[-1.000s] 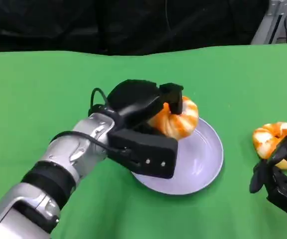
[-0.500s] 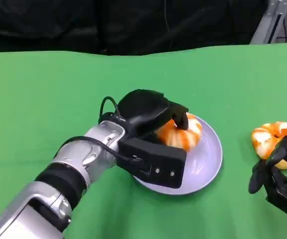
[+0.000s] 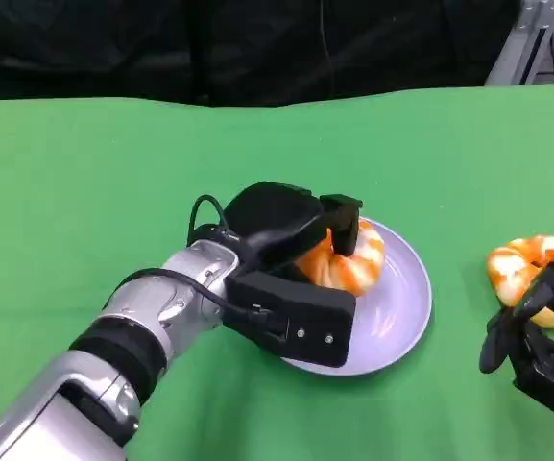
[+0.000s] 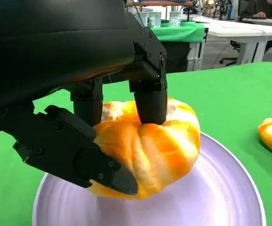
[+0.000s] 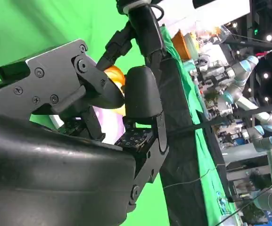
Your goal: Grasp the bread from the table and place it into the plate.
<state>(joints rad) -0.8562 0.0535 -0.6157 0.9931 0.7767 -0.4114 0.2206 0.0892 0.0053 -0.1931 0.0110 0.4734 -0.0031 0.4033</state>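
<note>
left hand [image 3: 286,264]: reaches over plate [image 3: 406,317], fingers [image 4: 150,101] clamped on bread [image 4: 150,146], bread low over plate
right hand [image 3: 536,351]: near second bread [image 3: 531,264], fingers' state unclear

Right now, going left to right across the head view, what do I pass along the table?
Silver left forearm → left hand gripping the bread over the plate → bare green table → second bread → right hand at the right edge.

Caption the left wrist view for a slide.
Left hand holds the orange bread over the lilac plate.
</note>
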